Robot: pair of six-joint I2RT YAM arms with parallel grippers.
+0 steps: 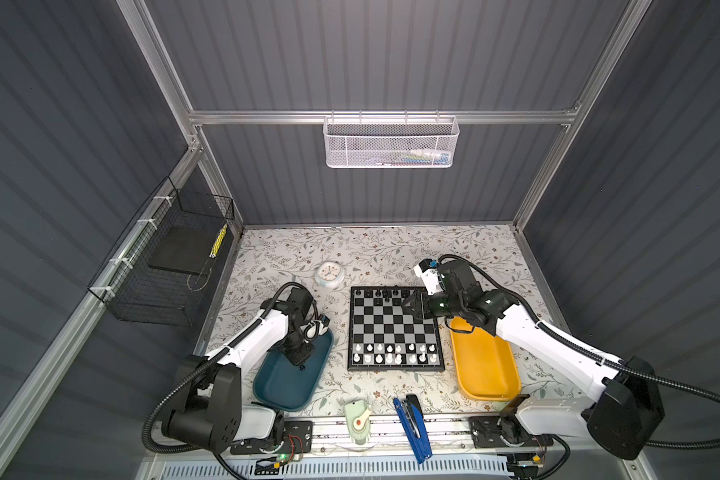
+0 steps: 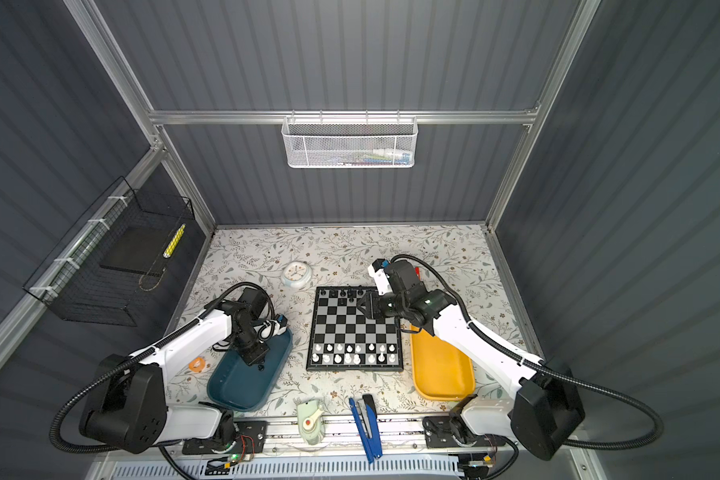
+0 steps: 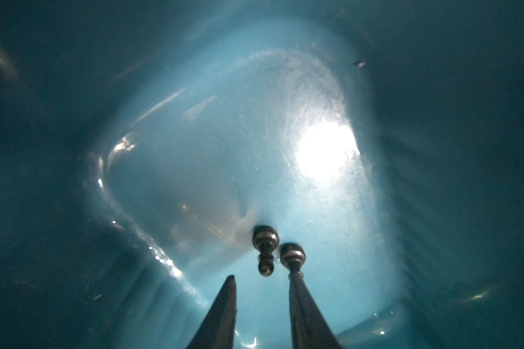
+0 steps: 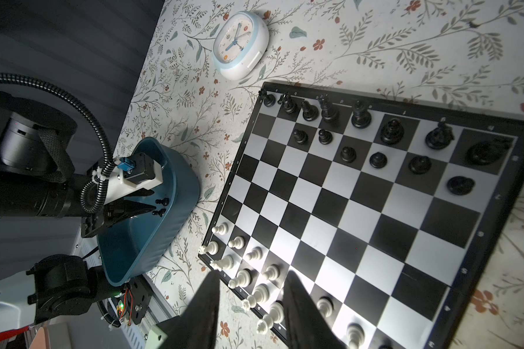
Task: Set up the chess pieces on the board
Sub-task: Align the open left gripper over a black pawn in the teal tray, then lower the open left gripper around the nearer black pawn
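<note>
We see the left fingers [image 3: 224,311] apart, gripping nothing, down in the teal tray [image 1: 283,390] with two black pawns [image 3: 265,253] at their tips. The board [image 1: 391,324] sits mid-surface [image 1: 391,253], with white pieces [image 1: 393,353] in the near rows and black pieces [image 4: 360,116] in the far rows. The right fingers [image 4: 206,308] hover apart, empty, over its far right part, beside the yellow tray [image 1: 485,365].

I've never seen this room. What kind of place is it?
Probably a robot test booth: grey panel walls on an aluminium frame, a left arm and right arm mounted at the table's edge, a chessboard between them.
</note>
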